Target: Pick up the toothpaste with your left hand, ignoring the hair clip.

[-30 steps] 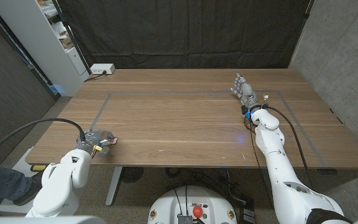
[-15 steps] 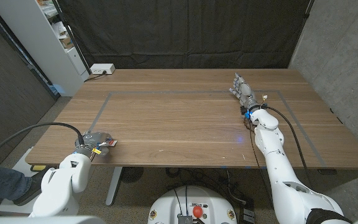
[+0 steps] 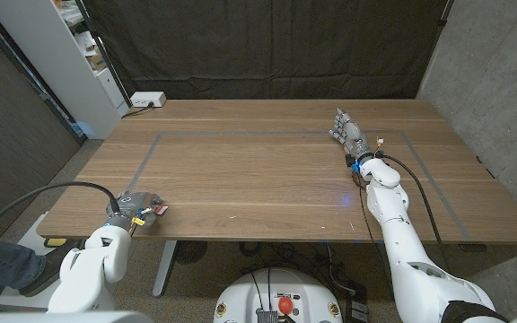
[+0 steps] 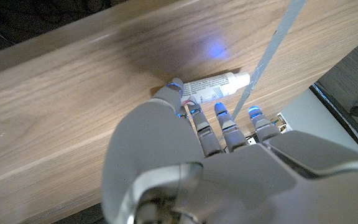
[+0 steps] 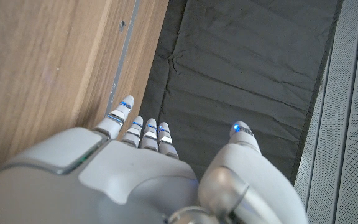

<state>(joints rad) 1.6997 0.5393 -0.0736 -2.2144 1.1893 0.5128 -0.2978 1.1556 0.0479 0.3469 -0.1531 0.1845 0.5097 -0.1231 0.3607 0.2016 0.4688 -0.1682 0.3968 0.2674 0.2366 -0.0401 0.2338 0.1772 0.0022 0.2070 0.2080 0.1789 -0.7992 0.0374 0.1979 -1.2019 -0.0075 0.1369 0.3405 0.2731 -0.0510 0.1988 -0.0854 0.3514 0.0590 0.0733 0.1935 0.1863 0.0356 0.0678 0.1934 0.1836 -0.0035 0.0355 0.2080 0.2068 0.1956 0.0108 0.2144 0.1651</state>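
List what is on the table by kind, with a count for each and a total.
Toothpaste tube: 1, by the left hand
Robot hands: 2, left, and right hand
White box at the far edge: 1
Total: 4
No hair clip can be made out.

— What's carrying everything here?

— A wooden table (image 3: 267, 170), brown, with a grey tape line (image 3: 240, 135) marking out a rectangle on its top.

— Anything lying on it?

— A white power strip (image 3: 148, 100) sits at the far left corner. Near the front left edge, a white toothpaste (image 4: 215, 89) tube lies on its side on the wood.
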